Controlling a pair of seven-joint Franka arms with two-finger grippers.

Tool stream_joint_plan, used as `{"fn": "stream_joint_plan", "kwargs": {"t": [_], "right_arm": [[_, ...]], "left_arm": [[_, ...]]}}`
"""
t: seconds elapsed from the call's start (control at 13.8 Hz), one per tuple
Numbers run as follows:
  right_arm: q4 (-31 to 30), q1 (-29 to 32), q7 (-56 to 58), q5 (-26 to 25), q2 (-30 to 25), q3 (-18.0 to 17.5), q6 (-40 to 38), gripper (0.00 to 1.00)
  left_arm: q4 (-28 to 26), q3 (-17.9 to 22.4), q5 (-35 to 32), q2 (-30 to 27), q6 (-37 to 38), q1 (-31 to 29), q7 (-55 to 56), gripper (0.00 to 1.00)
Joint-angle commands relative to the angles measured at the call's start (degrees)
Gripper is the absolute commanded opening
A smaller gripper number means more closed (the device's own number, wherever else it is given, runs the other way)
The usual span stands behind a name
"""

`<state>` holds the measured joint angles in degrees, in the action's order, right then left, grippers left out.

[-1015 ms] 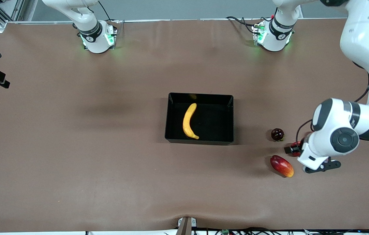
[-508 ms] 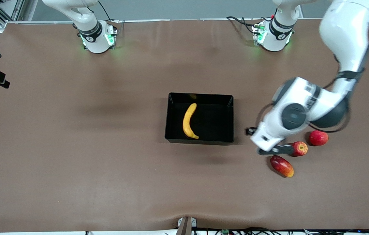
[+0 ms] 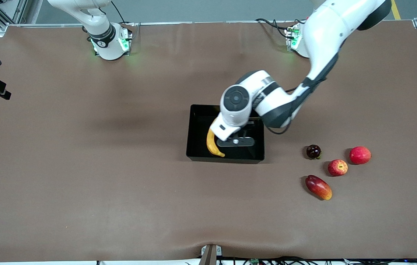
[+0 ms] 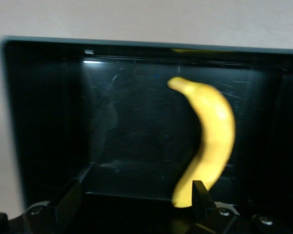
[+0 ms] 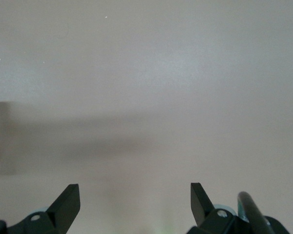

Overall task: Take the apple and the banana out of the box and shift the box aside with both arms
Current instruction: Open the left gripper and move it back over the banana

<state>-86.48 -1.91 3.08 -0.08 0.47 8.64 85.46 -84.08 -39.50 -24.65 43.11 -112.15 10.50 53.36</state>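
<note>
- Banana lies in the black tray, long and curved, directly under the left gripper; the arm's wrist covers its upper half in the front view
- Left gripper hangs over the tray, over the middle of its floor, holding nothing; jaws stand wide, both fingertips showing well apart in the left wrist view
- From the left wrist view the banana sits on the glossy tray floor below the claw, its thicker end close under one fingertip, its tapered end pointing away from the claw
- Left arm reaches from its base along the top edge down across the table to the tray
- Small streaked apple rests on the table well apart from the left gripper, toward the left arm's end of the table and nearer to the front camera than the claw's spot over the tray
- Around that apple: plain red round fruit just beside it, dark round fruit near it on the tray side, oblong red-and-yellow fruit nearer to the front camera
- All four loose fruits lie apart from one another, none touching the tray
- Right gripper waits over bare table, jaws wide and empty, nothing of the task beneath it
- Right arm's gripper is at the left edge of the front view; its base shows there too
</note>
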Motion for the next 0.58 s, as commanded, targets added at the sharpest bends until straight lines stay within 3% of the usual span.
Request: {"fn": "stream_joint_plan", "kwargs": {"t": [0.0,0.29,0.51], "right_arm": [[0.79,0.77,-0.35,-0.09,0.41,-0.55,-0.12,1.00],[0.96,0.59,-0.26,-0.09,0.76,-0.55,-0.03,1.00],[0.96,0.77,-0.18,-0.09,1.03,-0.55,-0.03,1.00]], "left_arm": [[1.20,0.48,-0.84,3.46,-5.34,1.79,0.16,1.00],[1.90,9.95,-0.14,5.57,-11.85,10.22,2.17,1.00],[1.81,11.73,-0.14,8.12,-16.42,11.74,4.91,1.00]]}}
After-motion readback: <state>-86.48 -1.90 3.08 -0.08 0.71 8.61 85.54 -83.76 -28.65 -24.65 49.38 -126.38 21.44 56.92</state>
